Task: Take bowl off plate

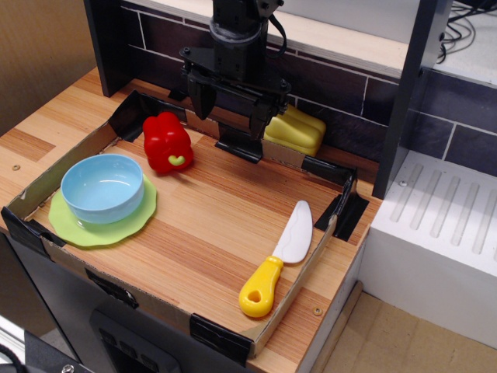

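The light-blue bowl (103, 187) sits upright on the lime-green plate (116, 227) at the front left of the wooden board. The plate's scalloped edge shows around the bowl's front and right side. My gripper (230, 110) hangs at the back centre of the board, well away from the bowl, to its upper right. Its two dark fingers (203, 99) point down with a gap between them and hold nothing.
A red toy pepper (168, 142) stands between the gripper and the bowl. A yellow block (294, 130) lies at the back. A toy knife (279, 259) with a yellow handle lies at the front right. Low cardboard walls (58, 172) ring the board. A white rack (439, 233) stands right.
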Controlling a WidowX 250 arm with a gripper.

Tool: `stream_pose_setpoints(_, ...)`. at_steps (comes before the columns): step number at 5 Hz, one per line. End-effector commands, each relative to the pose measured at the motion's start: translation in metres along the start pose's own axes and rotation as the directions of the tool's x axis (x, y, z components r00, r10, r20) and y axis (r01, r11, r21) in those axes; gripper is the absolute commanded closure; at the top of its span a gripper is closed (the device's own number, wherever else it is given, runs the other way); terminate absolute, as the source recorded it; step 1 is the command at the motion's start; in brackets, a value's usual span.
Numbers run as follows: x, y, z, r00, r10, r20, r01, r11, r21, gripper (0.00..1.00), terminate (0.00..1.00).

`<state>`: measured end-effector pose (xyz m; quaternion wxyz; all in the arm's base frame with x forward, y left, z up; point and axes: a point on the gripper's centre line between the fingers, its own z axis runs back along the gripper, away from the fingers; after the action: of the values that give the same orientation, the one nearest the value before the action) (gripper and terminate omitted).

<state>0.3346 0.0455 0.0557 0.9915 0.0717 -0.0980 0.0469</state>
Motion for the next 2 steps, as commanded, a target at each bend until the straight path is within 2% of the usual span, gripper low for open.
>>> stream_pose_setpoints(1,0.0,0.0,0.0,1.0,0.0,0.0,0.0,1.0,0.0,0.0,0.0)
stream_pose_setpoints(2,-0.003,0.0,0.033,0.999,0.029,0.026,-0.028,0.999,-0.046,0.0,0.0)
